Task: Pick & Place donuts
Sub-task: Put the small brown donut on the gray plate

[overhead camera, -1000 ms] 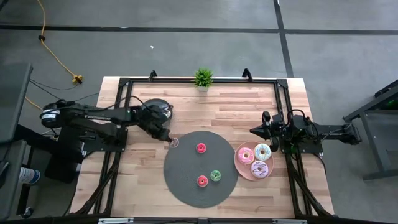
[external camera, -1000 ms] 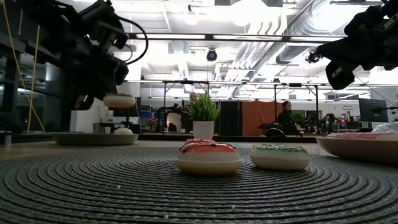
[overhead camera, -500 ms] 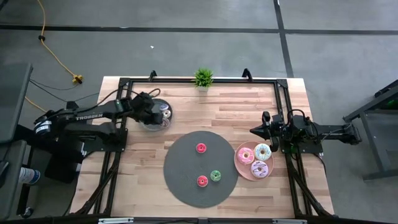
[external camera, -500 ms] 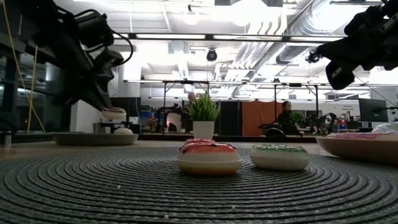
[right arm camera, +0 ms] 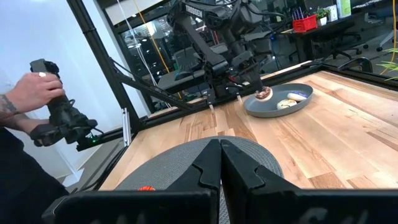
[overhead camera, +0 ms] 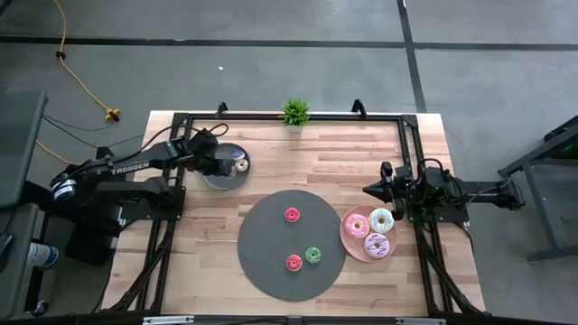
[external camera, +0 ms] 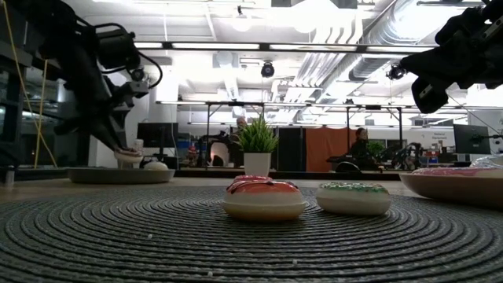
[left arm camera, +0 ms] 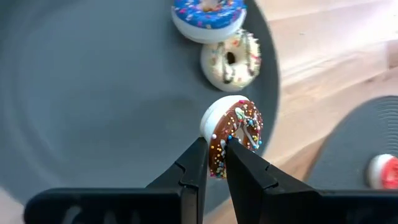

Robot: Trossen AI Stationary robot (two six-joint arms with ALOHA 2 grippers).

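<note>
My left gripper point(left arm camera: 215, 146) is shut on a tiny brown-frosted donut point(left arm camera: 236, 127) just over the round dark grey plate point(overhead camera: 217, 177), at the table's far left. A blue donut point(left arm camera: 208, 15) and a cream donut point(left arm camera: 231, 59) lie flat on that plate. Two red donuts point(overhead camera: 292, 215) point(overhead camera: 293, 263) and a green one point(overhead camera: 313, 255) lie on the round woven mat point(overhead camera: 266, 248). Pink, white and lilac donuts point(overhead camera: 376, 244) sit on the pink plate point(overhead camera: 347, 236). My right gripper point(overhead camera: 368, 190) waits shut above the table, beside the pink plate. My left gripper pinches the brown donut by the rim of its ring point(left arm camera: 222, 138) between its two fingertips point(left arm camera: 198, 155), coming slanting down from above. The donut is tipped on edge, frosting to one side. In the low view it hangs just over the plate point(external camera: 128, 157); I cannot tell whether it touches.
A small potted plant point(overhead camera: 294, 113) stands at the table's far edge. A black frame point(overhead camera: 411, 162) borders the work area. The woven mat lies between the grey plate and the pink plate. A person's hand point(right arm camera: 34, 93) holds a controller beyond the table.
My left gripper has carried the brown donut from the mat's far-left edge toward the table's far left, over the dark grey plate. It has come down only a little, to just over the plate. It has stayed shut on the donut.
</note>
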